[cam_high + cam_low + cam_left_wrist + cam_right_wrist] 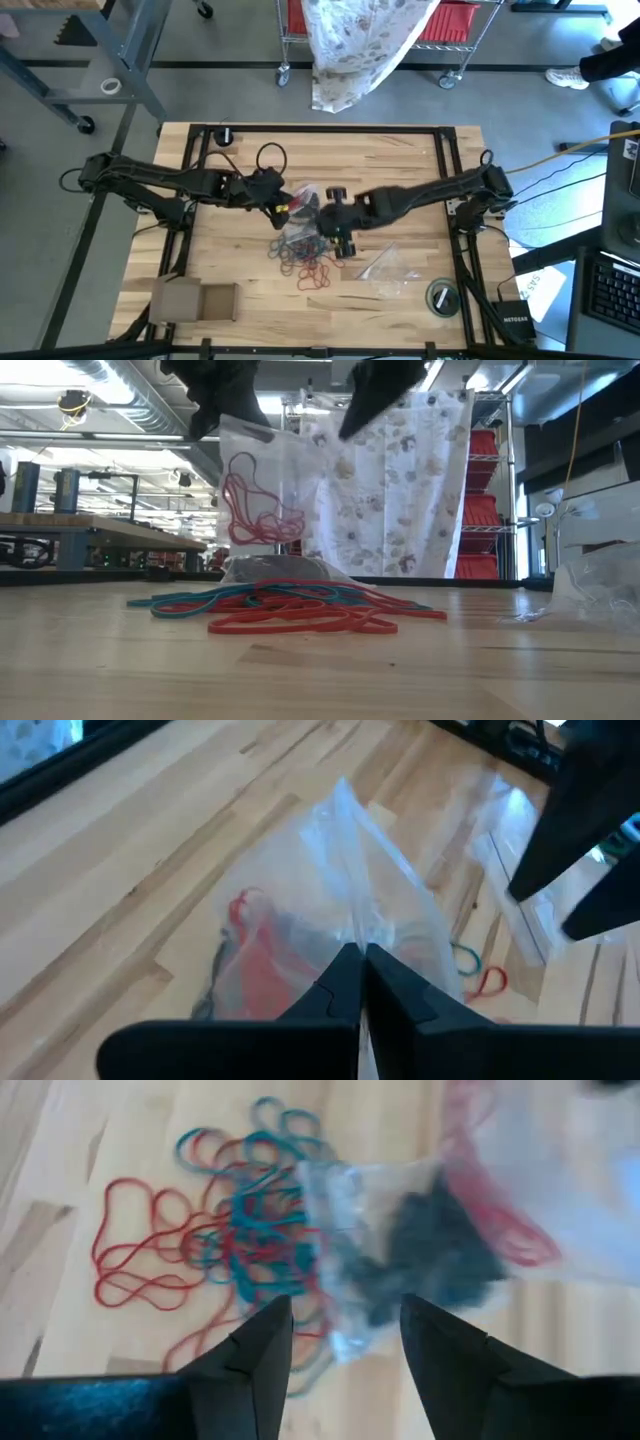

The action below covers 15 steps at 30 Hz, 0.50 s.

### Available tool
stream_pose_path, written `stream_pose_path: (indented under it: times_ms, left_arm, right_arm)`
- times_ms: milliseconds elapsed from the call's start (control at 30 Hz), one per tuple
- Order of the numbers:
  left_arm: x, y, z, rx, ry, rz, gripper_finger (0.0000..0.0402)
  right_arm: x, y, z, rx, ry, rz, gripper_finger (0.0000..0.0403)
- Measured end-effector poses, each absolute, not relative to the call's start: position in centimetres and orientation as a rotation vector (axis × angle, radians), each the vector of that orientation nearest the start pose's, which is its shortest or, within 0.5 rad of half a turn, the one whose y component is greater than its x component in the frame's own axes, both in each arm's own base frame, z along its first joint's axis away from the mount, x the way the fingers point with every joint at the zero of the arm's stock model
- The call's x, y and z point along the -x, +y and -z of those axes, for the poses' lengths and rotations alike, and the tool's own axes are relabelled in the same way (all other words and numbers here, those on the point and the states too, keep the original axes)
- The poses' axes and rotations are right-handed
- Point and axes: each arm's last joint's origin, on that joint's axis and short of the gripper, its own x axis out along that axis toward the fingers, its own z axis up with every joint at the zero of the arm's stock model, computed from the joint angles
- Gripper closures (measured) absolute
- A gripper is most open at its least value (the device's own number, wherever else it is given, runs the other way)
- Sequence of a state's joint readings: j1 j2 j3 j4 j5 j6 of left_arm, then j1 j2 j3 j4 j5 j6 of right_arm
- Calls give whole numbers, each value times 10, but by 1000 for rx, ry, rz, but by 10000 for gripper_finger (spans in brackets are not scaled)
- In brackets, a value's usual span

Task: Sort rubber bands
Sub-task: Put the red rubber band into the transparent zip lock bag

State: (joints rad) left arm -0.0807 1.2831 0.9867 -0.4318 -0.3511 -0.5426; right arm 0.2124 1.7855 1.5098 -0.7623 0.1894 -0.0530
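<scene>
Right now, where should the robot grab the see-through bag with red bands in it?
Probably at the free top edge of the bag, coming from above. The left gripper is shut on one part of that edge, so the bag hangs upright with red bands inside. The right gripper is open beside it, above the pile.

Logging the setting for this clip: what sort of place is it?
Probably a lab or workshop: a wooden table on a bare grey floor, wire shelving behind a draped sheet, exposed ducts overhead.
</scene>
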Motion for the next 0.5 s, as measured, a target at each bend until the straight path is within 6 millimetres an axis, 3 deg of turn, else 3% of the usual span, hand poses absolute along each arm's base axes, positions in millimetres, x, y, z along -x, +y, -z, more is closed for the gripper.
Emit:
stream_pose_path:
  times_ms: [200,500]
  left_arm:
    - [-265,-17,-277,347,654,-433,401]
    - [-266,-18,-277,349,652,-430,401]
  right_arm:
    - [-366,70,-201,209,941,-11,224]
    - [-363,43,-146,115,954,39,241]
